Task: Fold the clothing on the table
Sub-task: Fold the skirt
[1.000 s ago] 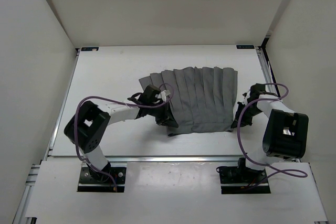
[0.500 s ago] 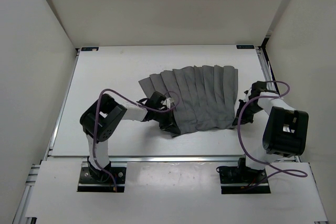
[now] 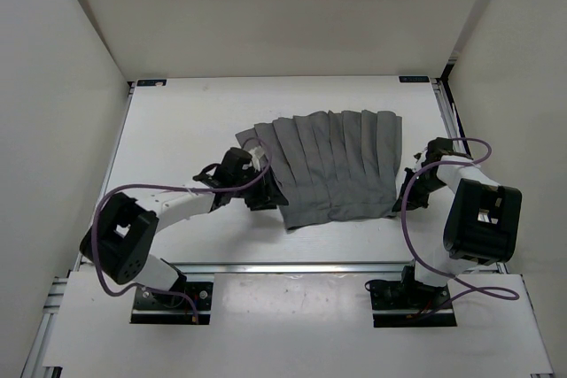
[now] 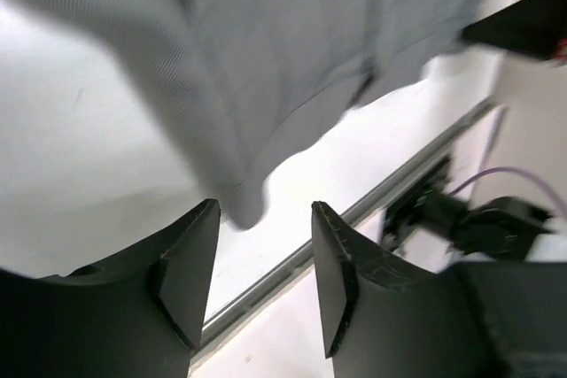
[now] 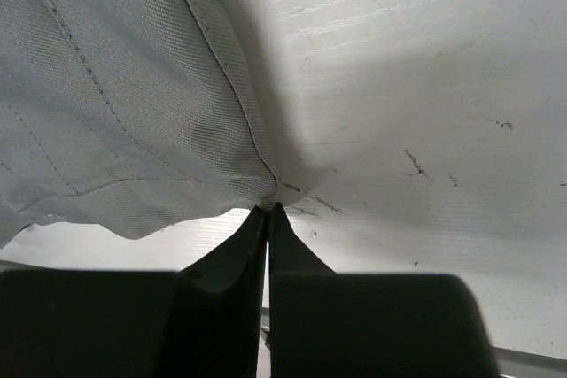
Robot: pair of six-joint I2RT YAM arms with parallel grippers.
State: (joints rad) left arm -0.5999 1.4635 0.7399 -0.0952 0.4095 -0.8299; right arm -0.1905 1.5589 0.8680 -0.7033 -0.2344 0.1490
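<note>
Grip placement is what this step seems to turn on. The left gripper [image 4: 264, 210] stands with its jaws spread and nothing between them, and the near left corner of the clothing [image 3: 332, 165] droops just ahead of the gap; in my judgement it should advance until the hem lies well inside both fingers before closing, so that it takes every layer of the pleat and not the tip alone. The right gripper [image 5: 267, 208] has its jaws pressed together on what looks like the very corner of the hem, the cloth drawn to a point at the tips; that is a thin hold which a sharp pull could lose, so both sides ought to rise together and gently. The garment is mid-grey, finely woven, with stitched lengthwise pleats running away from both sets of jaws and fanning wider at the far end; it lies spread and unfolded on the white table [image 3: 177, 130] between the two grippers, its near edge wavy; beyond the right jaws, on their outer side, is bare scuffed tabletop.
</note>
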